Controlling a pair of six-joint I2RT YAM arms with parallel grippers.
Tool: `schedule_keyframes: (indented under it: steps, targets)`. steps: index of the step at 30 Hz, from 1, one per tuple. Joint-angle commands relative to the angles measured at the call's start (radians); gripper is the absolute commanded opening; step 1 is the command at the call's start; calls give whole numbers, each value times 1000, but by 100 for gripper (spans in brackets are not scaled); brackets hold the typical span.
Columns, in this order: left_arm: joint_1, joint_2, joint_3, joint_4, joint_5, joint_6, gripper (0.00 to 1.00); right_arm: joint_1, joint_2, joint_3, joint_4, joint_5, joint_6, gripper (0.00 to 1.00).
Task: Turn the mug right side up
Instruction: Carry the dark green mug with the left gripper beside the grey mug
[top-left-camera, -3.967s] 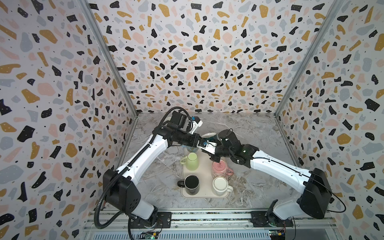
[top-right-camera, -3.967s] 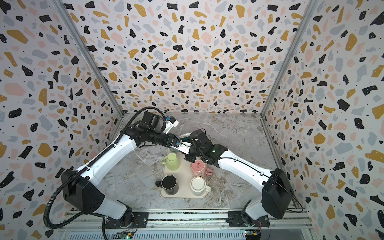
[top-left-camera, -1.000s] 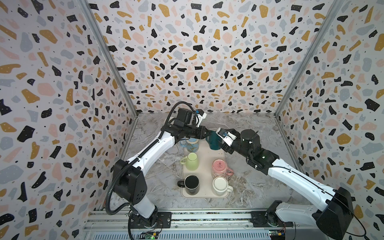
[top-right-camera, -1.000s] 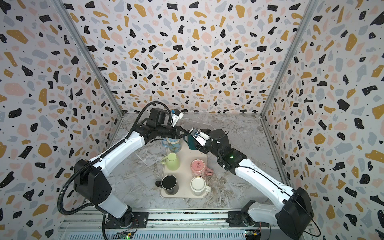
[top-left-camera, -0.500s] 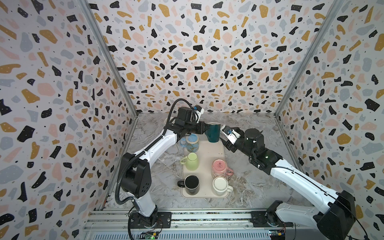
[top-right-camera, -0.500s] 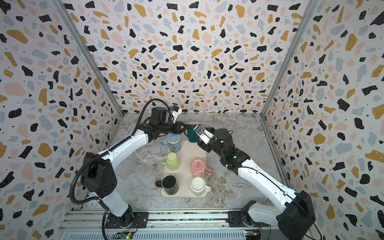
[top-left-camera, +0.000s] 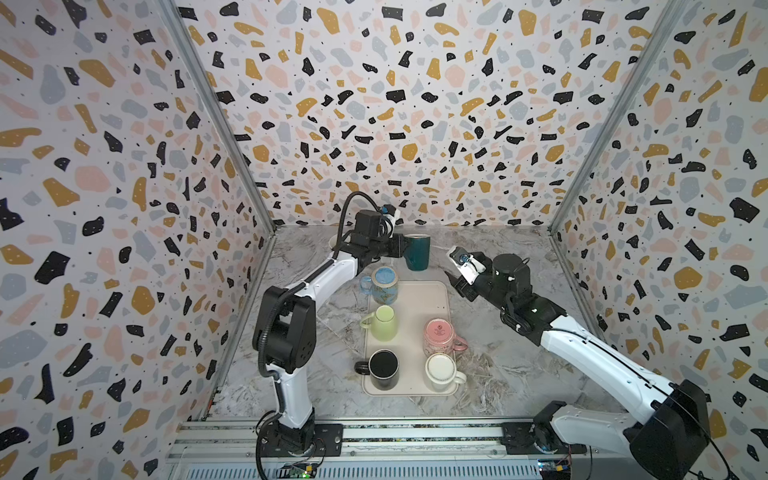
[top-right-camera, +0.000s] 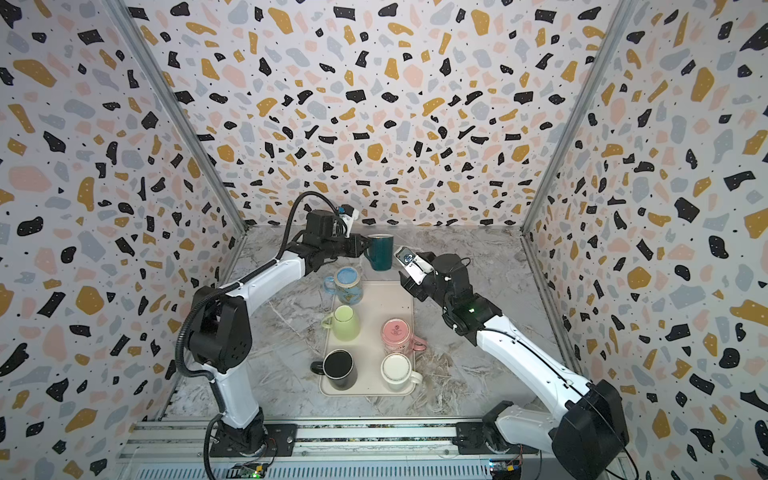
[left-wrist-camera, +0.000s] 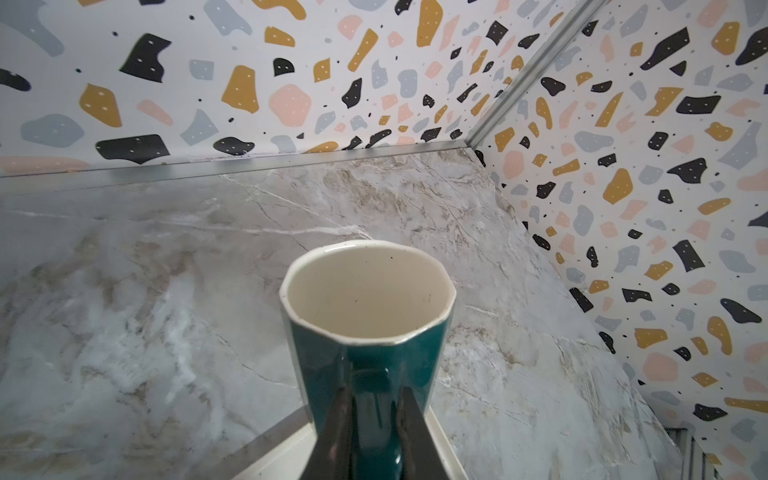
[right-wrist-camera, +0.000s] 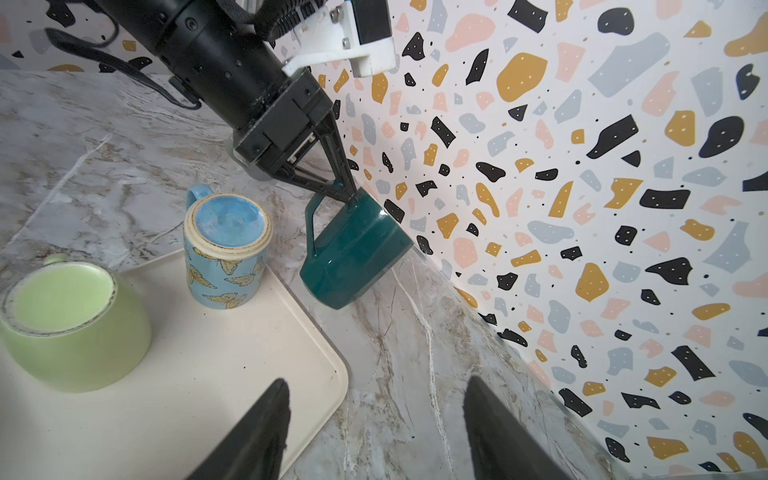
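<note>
A dark teal mug (top-left-camera: 417, 252) (top-right-camera: 382, 252) with a cream inside stands mouth up in the air, just over the back edge of the cream tray (top-left-camera: 419, 299). My left gripper (top-left-camera: 401, 247) (top-right-camera: 365, 249) is shut on its handle from the left. In the left wrist view both fingers pinch the handle under the mug (left-wrist-camera: 365, 324) rim, at the left gripper (left-wrist-camera: 372, 401). My right gripper (top-left-camera: 451, 275) (right-wrist-camera: 376, 415) is open and holds nothing, right of the tray's far right corner and a short way from the mug (right-wrist-camera: 353, 249).
On the tray (right-wrist-camera: 208, 374) stand a blue butterfly mug (top-left-camera: 384, 284) base up, a green mug (top-left-camera: 382, 323), a pink mug (top-left-camera: 440, 336) base up, a black mug (top-left-camera: 384, 368) and a white mug (top-left-camera: 440, 370), both mouth up. Patterned walls close in the back and sides.
The left gripper has carried the teal mug back with its mouth now on top. The right gripper has let go and drawn away to the right.
</note>
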Motion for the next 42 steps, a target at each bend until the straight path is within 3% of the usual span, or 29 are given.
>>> schedule_keyframes:
  steps: [1, 14, 26, 42]
  targets:
    - [35, -4, 80, 186, 3, 5, 0, -14, 10, -1, 17, -7, 19, 68]
    - [100, 109, 154, 271, -24, 54, 0, -45, 84, 34, 13, -13, 22, 68]
    - [151, 97, 28, 448, -125, 85, 0, -48, 154, 68, -3, -15, 24, 68]
    - [207, 75, -150, 661, -145, 66, 0, -49, 166, 58, -13, -6, 31, 68]
